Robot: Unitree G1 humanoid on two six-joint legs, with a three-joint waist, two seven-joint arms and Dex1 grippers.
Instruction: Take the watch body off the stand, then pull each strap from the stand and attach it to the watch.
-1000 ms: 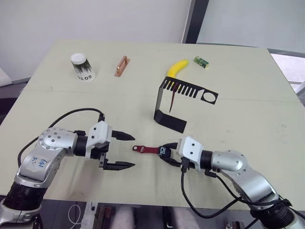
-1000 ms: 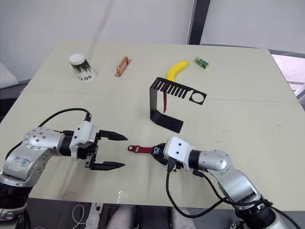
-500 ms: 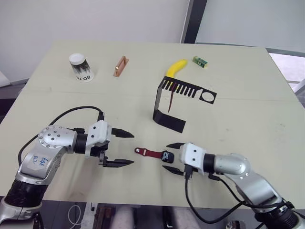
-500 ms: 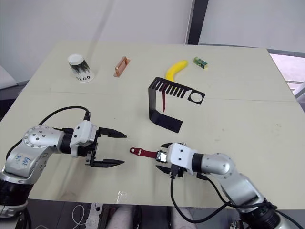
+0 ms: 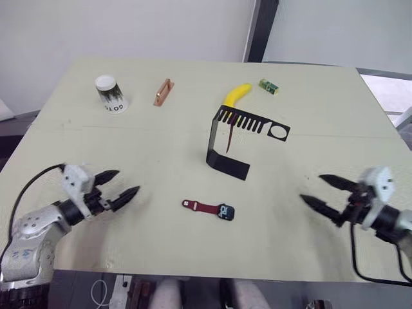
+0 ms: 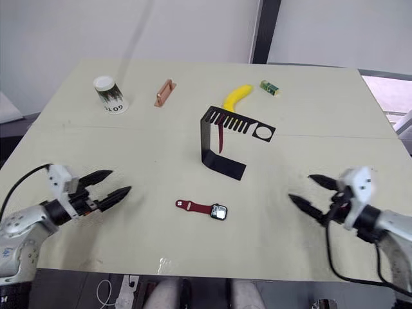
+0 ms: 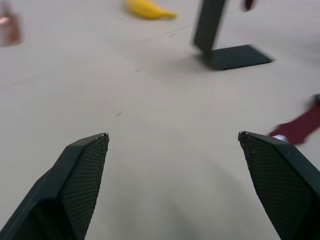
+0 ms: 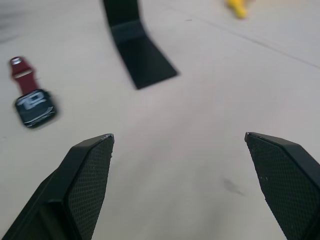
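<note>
The watch body [image 5: 225,212] lies flat on the table [image 5: 322,129] in front of the stand [image 5: 225,158], one maroon strap [image 5: 201,206] already joined to it. The second strap [image 5: 230,137] hangs from the stand's comb (near its upright). Well to either side of the stand, the left gripper [image 5: 119,184] and right gripper [image 5: 325,193] hover released, holding nothing.

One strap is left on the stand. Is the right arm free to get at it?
Probably yes: the right gripper is open and holds nothing, with bare table between it and the strap hanging from the stand.
</note>
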